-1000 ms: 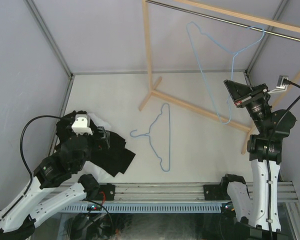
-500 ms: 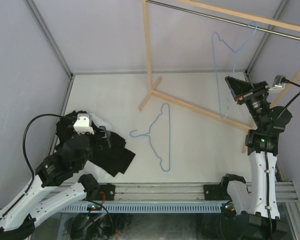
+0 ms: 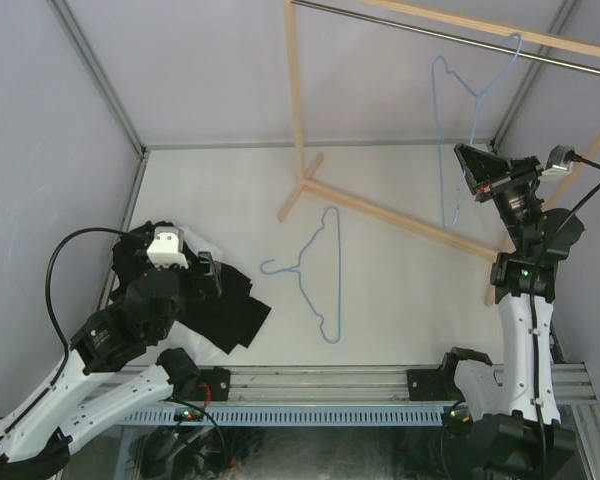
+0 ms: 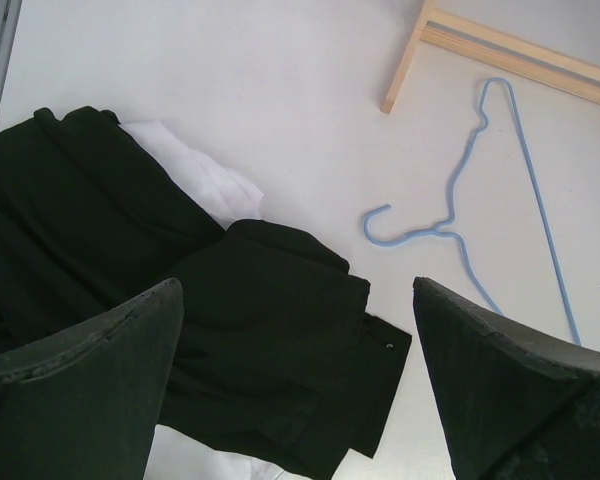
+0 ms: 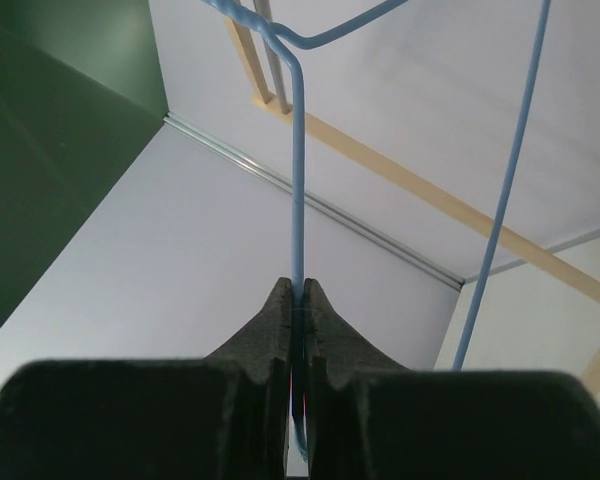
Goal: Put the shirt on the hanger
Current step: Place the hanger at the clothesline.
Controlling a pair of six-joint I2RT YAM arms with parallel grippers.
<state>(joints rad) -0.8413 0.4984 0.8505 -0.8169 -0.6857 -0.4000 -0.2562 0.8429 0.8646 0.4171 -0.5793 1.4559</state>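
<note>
The white shirt point(image 4: 195, 175) lies crumpled on the left of the table point(image 3: 400, 300), mostly buried under a black garment point(image 4: 270, 330), with only a soft patch showing. One pale-blue wire hanger point(image 4: 442, 230) lies flat mid-table, apart from it. A second hanger point(image 5: 297, 180) hooks over the rail point(image 3: 430, 32), its wire pinched in the right gripper point(image 5: 298, 290).

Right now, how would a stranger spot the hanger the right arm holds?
Find the wooden rack at the far right. Under its metal rod hangs a blue wire hanger, pinched by the right gripper. The other blue hanger lies flat on the table.
</note>
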